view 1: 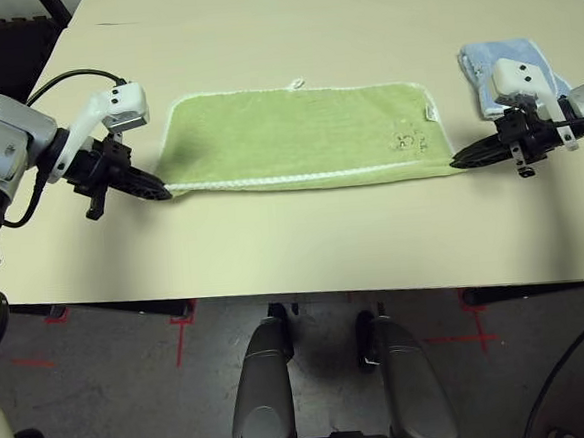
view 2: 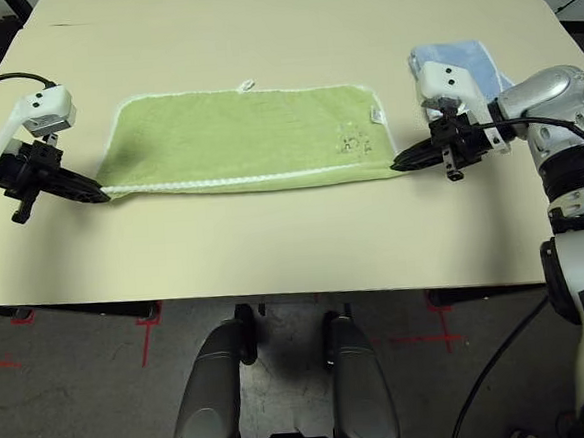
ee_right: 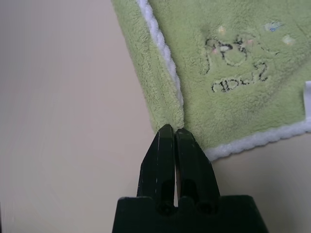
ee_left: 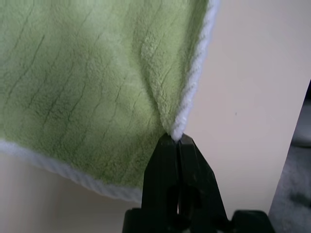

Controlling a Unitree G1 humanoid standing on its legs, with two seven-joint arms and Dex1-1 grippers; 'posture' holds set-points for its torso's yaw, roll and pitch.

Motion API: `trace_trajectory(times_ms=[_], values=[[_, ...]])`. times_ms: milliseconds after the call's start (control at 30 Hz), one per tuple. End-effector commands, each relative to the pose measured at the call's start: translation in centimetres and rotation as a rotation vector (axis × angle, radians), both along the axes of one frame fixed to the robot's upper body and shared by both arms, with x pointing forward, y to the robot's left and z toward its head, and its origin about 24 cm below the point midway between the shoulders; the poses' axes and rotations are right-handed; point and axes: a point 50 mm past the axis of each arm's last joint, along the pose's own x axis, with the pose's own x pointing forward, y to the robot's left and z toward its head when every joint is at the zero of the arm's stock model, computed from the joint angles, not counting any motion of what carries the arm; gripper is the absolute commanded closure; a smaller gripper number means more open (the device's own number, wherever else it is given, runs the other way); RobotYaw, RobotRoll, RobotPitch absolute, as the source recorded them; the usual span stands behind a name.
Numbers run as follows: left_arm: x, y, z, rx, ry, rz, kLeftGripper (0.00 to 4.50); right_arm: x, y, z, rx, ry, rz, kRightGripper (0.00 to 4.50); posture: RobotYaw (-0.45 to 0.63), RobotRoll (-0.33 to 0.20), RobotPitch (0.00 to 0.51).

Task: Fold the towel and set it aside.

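The light green towel (view 1: pixel 296 133) lies flat across the middle of the table (view 1: pixel 274 250), long side running left to right, with its dark logo (ee_right: pixel 235 63) near the right end. My left gripper (view 1: pixel 165 195) is shut on the towel's near left corner, and the cloth puckers toward the fingertips (ee_left: pixel 176 138). At the near right corner my right gripper (view 1: pixel 456 163) is also shut, its tips (ee_right: pixel 171 127) pinching the green edge just beside the white stitching. Both corners rest low on the table.
A smaller light blue folded cloth (view 1: pixel 507 64) lies at the far right, just behind my right wrist. Bare tabletop stretches in front of the towel to the near edge and behind it to the far side.
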Motion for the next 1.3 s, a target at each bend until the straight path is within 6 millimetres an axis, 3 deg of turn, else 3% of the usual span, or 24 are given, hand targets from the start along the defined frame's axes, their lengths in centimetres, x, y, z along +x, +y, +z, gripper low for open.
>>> trace_trajectory(times_ms=[33,267,700,1067,1300], values=[[-0.1,0.7,1.0,0.023,-0.018,0.018,4.47,-0.9,-0.5,-0.2,-0.018,0.060,-0.003,4.50,0.04,0.000,0.292],[-0.8,0.8,1.2,0.058,0.000,-0.015,4.47,-2.1,-1.0,-0.7,-0.050,0.121,0.013,4.50,0.04,0.000,0.287],[-3.9,-0.5,0.6,-0.027,0.153,-0.056,4.47,-1.0,-1.9,-0.6,-0.147,0.051,0.003,4.50,0.05,0.000,0.281],[-1.8,1.5,-0.9,0.024,0.099,-0.011,4.47,-1.0,-1.5,-0.1,-0.103,0.057,0.008,4.50,0.05,0.000,0.279],[0.2,1.5,0.7,0.056,-0.006,0.014,4.47,-0.1,-2.0,1.6,-0.089,-0.055,-0.036,4.50,0.03,0.000,0.281]])
